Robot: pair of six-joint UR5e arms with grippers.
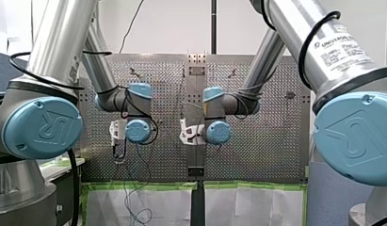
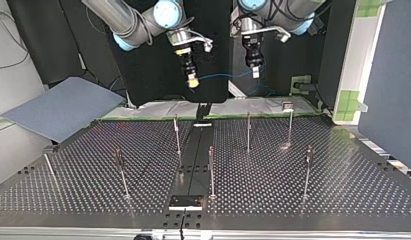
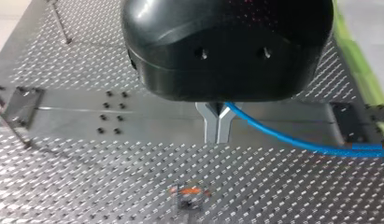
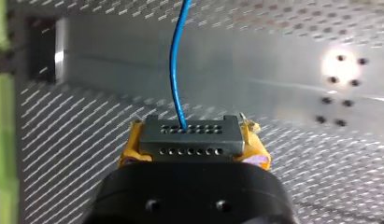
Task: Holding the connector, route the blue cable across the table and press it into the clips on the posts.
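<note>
Both arms hang above the far edge of the perforated metal bench (image 2: 293,200), with a thin blue cable (image 2: 220,76) strung between them.
My right claw (image 2: 192,82), with yellow pads, is clamped on the grey rectangular connector (image 4: 189,134), and the cable leaves it. My left claw (image 3: 217,126) has its metal fingers together, pinching the cable further along. Thin upright metal posts (image 2: 248,131) stand on the bench nearer the camera, well apart from the cable.

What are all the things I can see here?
table: one, perforated metal, below the arms
posts: seven, thin metal, upright across the table
connector: one, grey, held above the table
blue cable: one, blue, running out of the connector
panel: one, grey, beside the table at the top view's left
tape: patches, green, top view's right
my right gripper: one, yellow pads, shut on the connector
my left gripper: one, metal fingers, shut on the cable
</note>
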